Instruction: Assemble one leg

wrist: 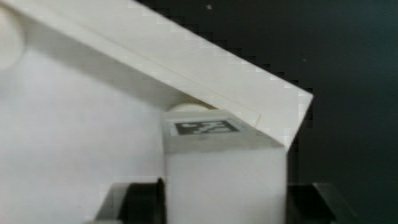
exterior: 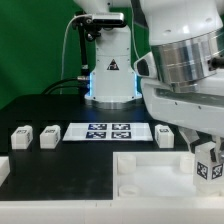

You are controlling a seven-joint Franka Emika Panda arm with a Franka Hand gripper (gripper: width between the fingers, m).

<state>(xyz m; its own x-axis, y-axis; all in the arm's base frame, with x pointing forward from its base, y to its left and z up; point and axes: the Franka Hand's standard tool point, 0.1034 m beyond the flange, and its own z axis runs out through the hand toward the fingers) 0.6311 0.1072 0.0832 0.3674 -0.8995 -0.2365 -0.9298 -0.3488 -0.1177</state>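
1. The robot's base (exterior: 110, 75) stands at the upper centre of the frame on a black table (exterior: 60, 170), with a blue glow low on it and a green wall behind.
2. The arm (exterior: 185, 55) fills the upper right.
3. At the lower right, its gripper (exterior: 206, 150) clasps the leg (exterior: 208, 168), which is upright with its tag facing the camera.
4. The leg is over the right part of a white tray (exterior: 150, 165) along the bottom; contact cannot be told.
5. The marker board (exterior: 110, 131) lies mid-frame.
6. In line with it lie three loose legs: two to its left (exterior: 22, 135) (exterior: 48, 135) and one to its right (exterior: 165, 134).

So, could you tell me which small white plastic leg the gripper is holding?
The leg at the exterior view's far right, clamped in the gripper by the large white tray; the other three sit loose on the black table.
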